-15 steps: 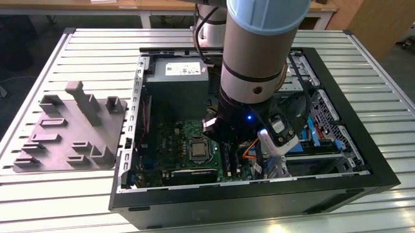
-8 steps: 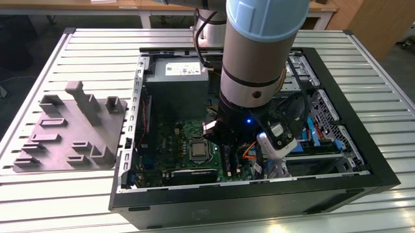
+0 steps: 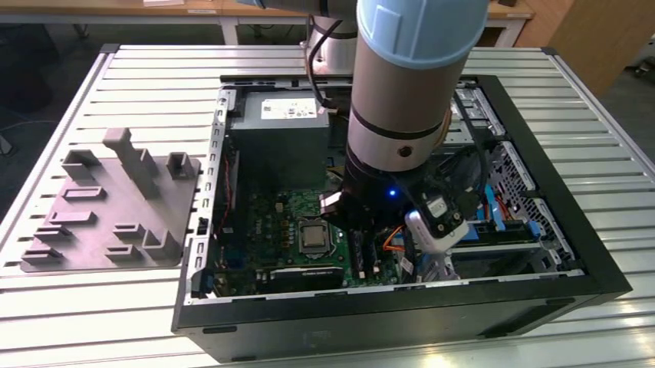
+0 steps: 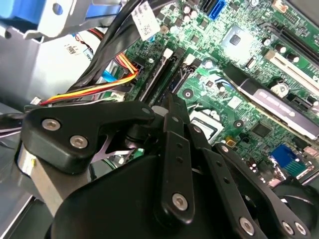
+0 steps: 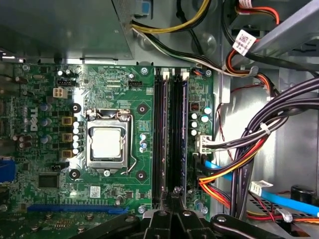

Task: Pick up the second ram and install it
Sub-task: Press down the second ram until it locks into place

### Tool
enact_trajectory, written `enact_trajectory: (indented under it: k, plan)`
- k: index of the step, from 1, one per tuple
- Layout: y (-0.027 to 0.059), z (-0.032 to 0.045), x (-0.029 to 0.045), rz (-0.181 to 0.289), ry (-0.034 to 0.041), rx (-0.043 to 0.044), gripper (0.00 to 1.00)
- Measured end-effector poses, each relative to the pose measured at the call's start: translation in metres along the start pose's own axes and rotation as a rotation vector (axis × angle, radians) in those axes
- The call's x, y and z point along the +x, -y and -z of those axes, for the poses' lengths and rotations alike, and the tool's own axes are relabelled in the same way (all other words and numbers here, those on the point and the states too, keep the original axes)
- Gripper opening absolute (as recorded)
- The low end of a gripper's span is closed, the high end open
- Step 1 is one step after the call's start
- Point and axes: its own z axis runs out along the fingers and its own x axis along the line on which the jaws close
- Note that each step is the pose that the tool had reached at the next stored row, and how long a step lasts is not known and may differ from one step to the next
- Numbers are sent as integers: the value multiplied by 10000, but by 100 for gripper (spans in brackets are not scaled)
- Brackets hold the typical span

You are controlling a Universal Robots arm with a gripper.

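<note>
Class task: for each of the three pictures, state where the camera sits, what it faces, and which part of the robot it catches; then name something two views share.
Exterior view: off the arm, above the open computer case, looking down; the arm reaches into the case.
First wrist view: on the arm, facing straight at the green motherboard and processor socket; the gripper shows.
Second wrist view: on the arm, looking aslant across the board; the gripper's linkage shows.
Shared: both wrist views show the long black slots.

A robotics lab or workshop: an open computer case (image 3: 532,299) lies on a slatted metal tabletop (image 3: 153,77) (wooden benches (image 3: 195,15) behind), beside a grey moulded fixture plate (image 3: 103,207), under a robot arm (image 3: 409,92).
</note>
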Motion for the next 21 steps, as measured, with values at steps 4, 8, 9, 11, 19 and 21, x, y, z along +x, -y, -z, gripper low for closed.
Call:
enact_trajectory:
  k: [4,8,9,11,19,21]
  plan:
    - [3,-2,0,-79,0,1,10]
    - [12,-24,8,-78,0,2,10]
    - [12,-34,9,-78,0,2,10]
    - [13,-67,10,-79,0,3,10]
    - [29,-92,11,-80,1,-1,10]
    - [30,-119,11,-79,0,1,10]
